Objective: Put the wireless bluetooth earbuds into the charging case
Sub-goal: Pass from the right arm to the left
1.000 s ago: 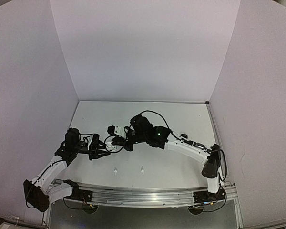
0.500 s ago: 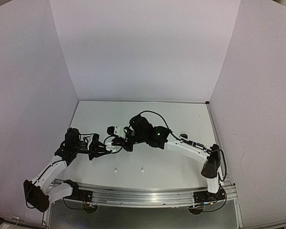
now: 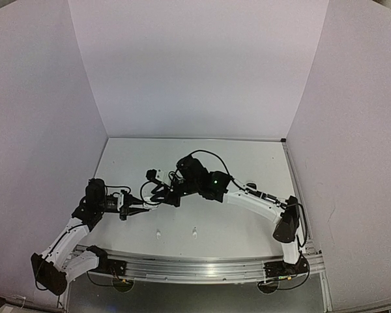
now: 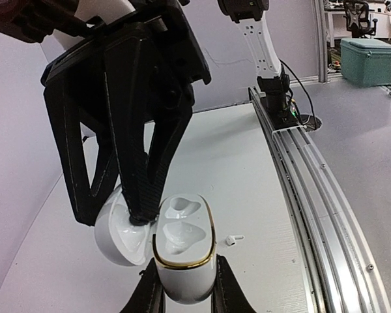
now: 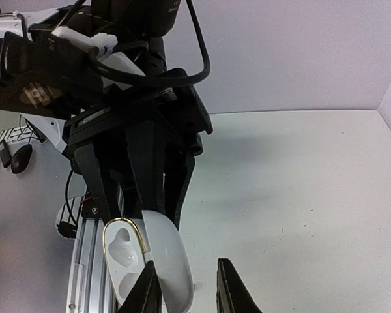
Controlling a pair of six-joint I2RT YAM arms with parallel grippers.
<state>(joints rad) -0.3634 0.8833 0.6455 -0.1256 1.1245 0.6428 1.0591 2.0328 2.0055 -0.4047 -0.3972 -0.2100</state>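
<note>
Left end effector (image 4: 186, 291) clenched the open charging case (image 4: 182, 277); right end effector (image 5: 189, 290), released, straddled its lid (image 4: 114, 238). I'd have kept that case level, sockets (image 4: 181, 233) up.

The left fingers (image 4: 148, 295) clamp an open white charging case with a gold rim (image 4: 182, 242), its two moulded wells showing. The right arm's black skeletal fingers (image 4: 135, 186) straddle its flipped-back lid (image 4: 114, 238). One tiny white earbud (image 4: 231, 239) lies on the white desk (image 4: 241, 169) just beside the case.

White gold-rimmed charging case (image 4: 182, 274), lid open, pinched between my left fingers (image 4: 146, 297), two white earbuds (image 3: 158, 233) loose on table (image 3: 247, 163).
</note>
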